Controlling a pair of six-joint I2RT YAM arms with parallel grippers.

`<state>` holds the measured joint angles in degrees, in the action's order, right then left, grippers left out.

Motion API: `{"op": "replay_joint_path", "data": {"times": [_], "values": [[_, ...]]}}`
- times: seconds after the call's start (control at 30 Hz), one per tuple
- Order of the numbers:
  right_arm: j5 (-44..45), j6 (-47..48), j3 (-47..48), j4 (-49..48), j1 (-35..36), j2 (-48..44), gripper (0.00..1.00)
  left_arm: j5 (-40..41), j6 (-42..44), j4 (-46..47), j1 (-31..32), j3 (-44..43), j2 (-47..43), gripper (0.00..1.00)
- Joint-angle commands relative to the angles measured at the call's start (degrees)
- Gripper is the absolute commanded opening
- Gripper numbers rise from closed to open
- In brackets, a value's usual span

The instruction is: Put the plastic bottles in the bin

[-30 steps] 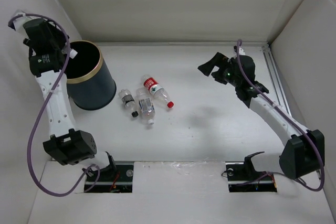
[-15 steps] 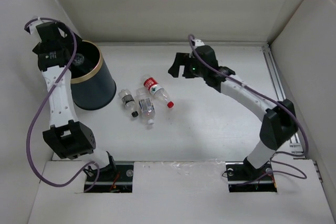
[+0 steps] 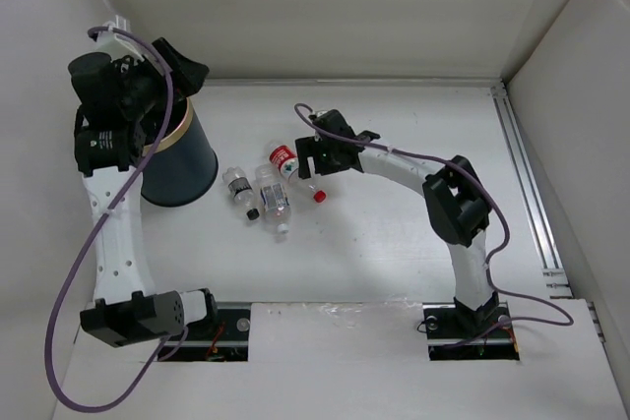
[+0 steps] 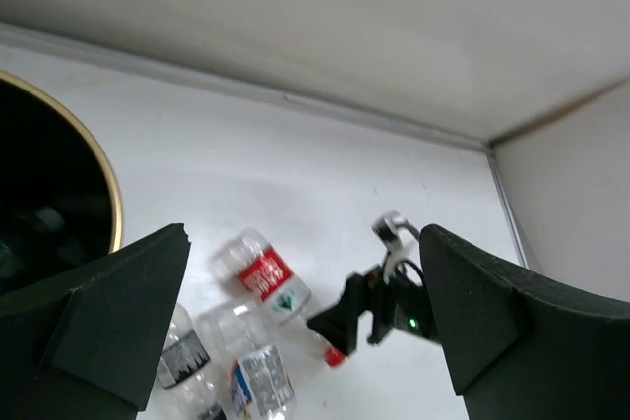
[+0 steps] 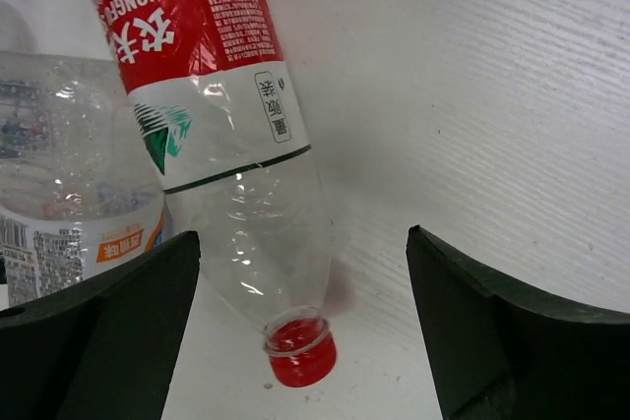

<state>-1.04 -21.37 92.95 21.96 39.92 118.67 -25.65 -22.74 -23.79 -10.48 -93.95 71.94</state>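
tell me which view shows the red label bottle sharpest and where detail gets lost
Right wrist: the red-labelled bottle is sharp and its label print is legible, while the fingers in the bottom corners are dark and soft. Left wrist: the bin interior is nearly black, with little detail. Top external: even light, only faint shadows.

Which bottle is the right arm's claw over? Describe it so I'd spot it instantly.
Find the dark gold-rimmed bin at the left. Of the bottles lying right of it, take the farthest: the red-labelled bottle with a red cap; its neighbours wear dark grey and greyish-white labels.
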Motion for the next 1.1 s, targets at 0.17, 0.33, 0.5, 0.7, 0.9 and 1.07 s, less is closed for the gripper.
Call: {"op": "replay_joint_path", "data": {"times": [0.17,0.33,0.5,0.7,0.9,1.07], "values": [[-2.92,3.00,3.47,-0.69,0.77,3.93,0.88,-14.60,1.03,5.86,-0.33,8.77,-1.37,1.00],[-1.96,4.84,5.32,1.33,0.77,6.65,0.73,-18.38,-0.10,8.14,-0.33,11.07,-0.84,1.00],[0.34,3.62,5.94,1.86,-1.16,7.36,0.33,-12.67,0.96,7.78,11.52,8.08,4.42,1.00],[-1.16,-3.75,-4.22,-1.63,-9.31,-0.44,0.00,-14.78,-5.55,17.19,16.54,11.07,6.19,1.00],[-10.98,-6.94,-14.80,-8.24,-15.92,-17.40,0.00,-13.37,-6.17,20.97,27.52,9.67,12.77,1.00],[-20.13,-8.43,-19.90,-11.40,-18.21,-30.05,0.00,-17.41,-11.70,33.79,33.06,11.51,17.96,1.00]]}}
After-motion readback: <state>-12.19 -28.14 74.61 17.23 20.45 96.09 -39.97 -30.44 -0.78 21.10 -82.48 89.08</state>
